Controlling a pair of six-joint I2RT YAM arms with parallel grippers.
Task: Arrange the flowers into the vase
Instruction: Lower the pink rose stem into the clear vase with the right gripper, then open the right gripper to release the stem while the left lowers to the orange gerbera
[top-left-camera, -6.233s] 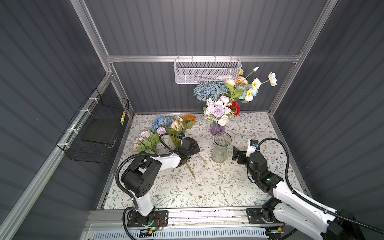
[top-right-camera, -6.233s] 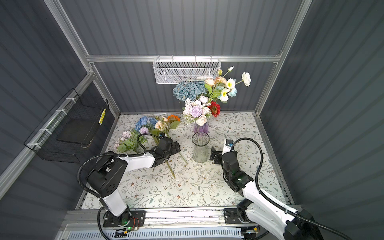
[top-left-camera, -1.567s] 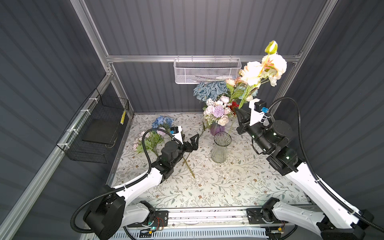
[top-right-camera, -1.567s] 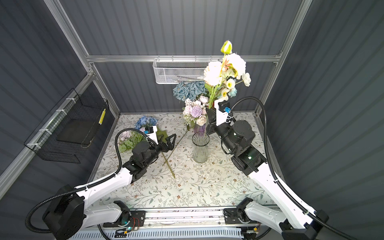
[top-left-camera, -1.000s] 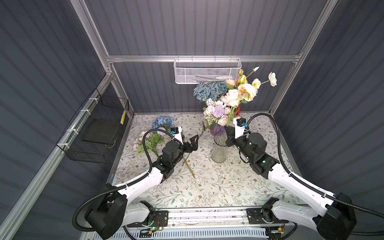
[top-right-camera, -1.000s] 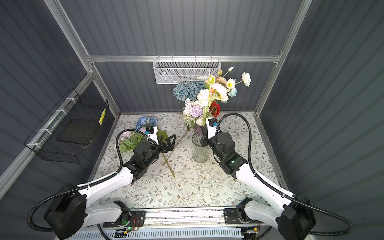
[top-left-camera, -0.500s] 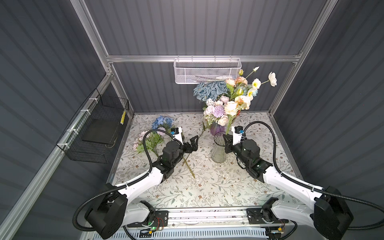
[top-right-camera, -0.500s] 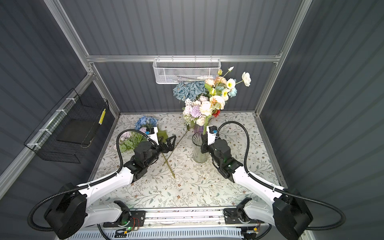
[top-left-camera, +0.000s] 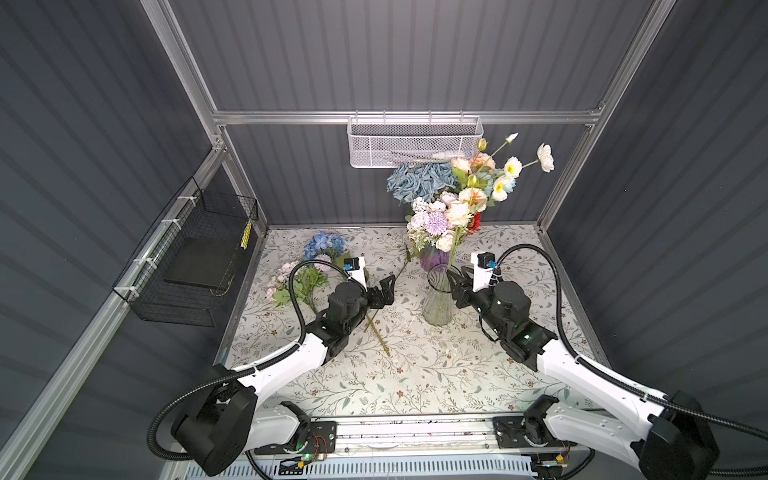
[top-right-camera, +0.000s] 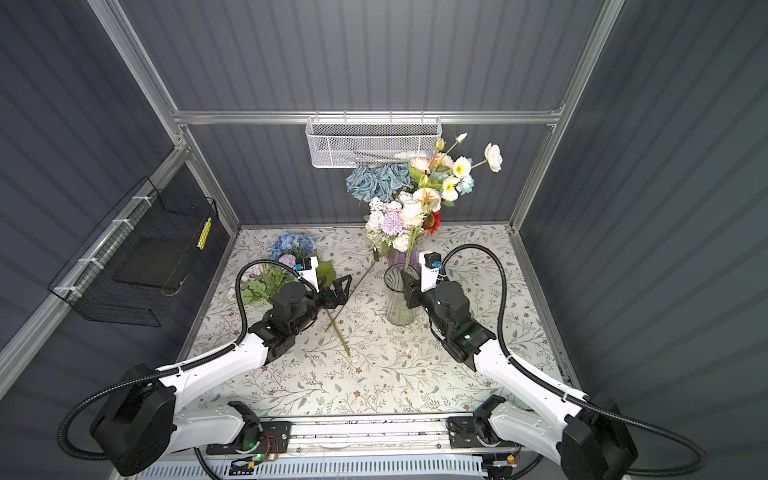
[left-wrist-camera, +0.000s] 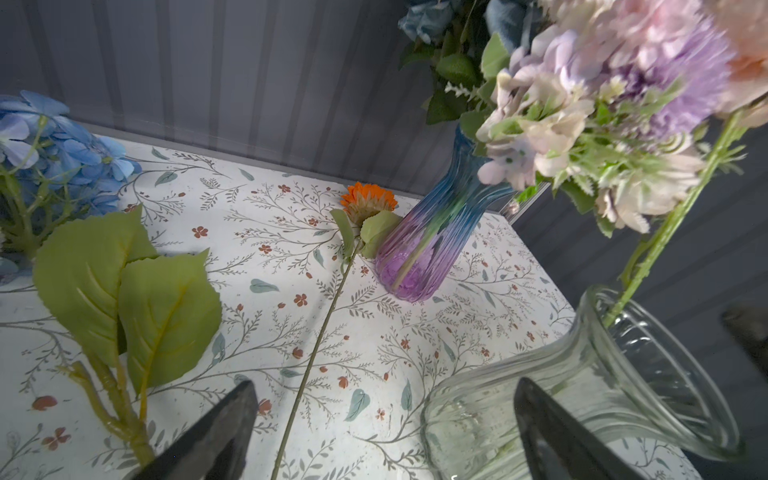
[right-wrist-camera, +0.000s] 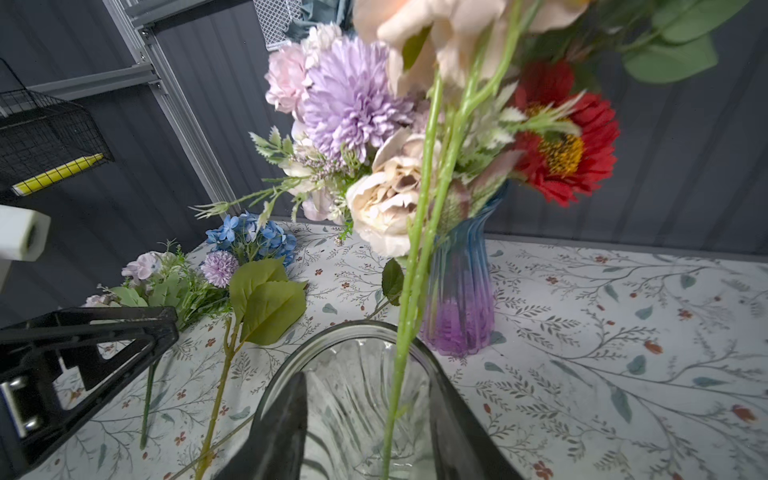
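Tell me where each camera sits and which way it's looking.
Top views: twin eyes high over the front, looking down on the table, clear vase, purple vase, left arm and right arm.
Left wrist: on the left arm, looking across the table past its open jaws at an orange flower and both vases.
Right wrist: on the right arm, looking past its open jaws into the clear vase, a stem in it; the left jaws show too.
Shared: both wrist views catch both vases and the hydrangea.

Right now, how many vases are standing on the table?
2. A clear glass vase stands mid-table with one green stem in it. A blue-and-purple vase stands just behind it, packed with flowers. None seems hidden.
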